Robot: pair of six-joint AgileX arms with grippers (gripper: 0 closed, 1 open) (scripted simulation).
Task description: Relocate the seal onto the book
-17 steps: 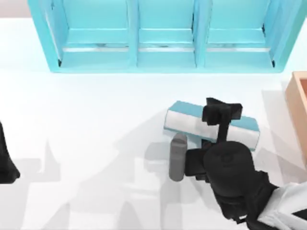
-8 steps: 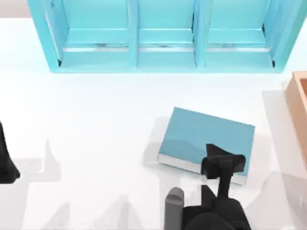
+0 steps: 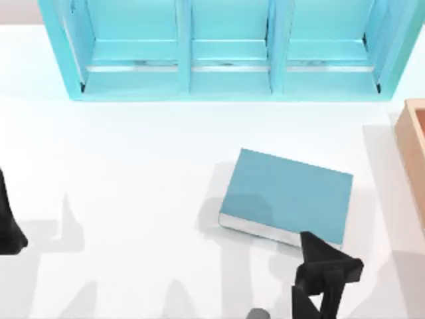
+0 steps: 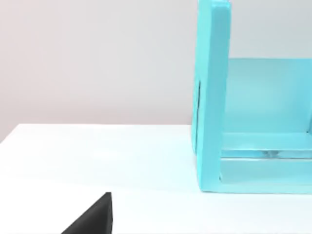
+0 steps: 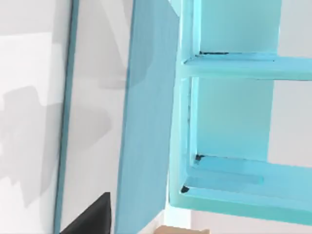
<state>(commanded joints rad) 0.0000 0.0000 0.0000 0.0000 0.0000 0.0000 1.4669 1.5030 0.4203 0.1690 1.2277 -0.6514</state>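
Pulled back toward the lower edge of the top view since half a second ago: right gripper (image 3: 323, 276), now just off the book's (image 3: 287, 194) near corner.

Lying flat right of centre, teal cover up and bare. Finger spread and any load: cannot tell. Parked at far left: left arm (image 3: 8, 222). Shelf unit (image 3: 226, 50) along the top; wooden box (image 3: 413, 143) at right edge.

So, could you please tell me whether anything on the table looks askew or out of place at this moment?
The book lies flat but rotated, its edges out of square with the shelf unit behind it. Its teal cover is bare, with no seal on it. The right end effector sits just off the book's near corner; the left arm is parked at the table's left edge.
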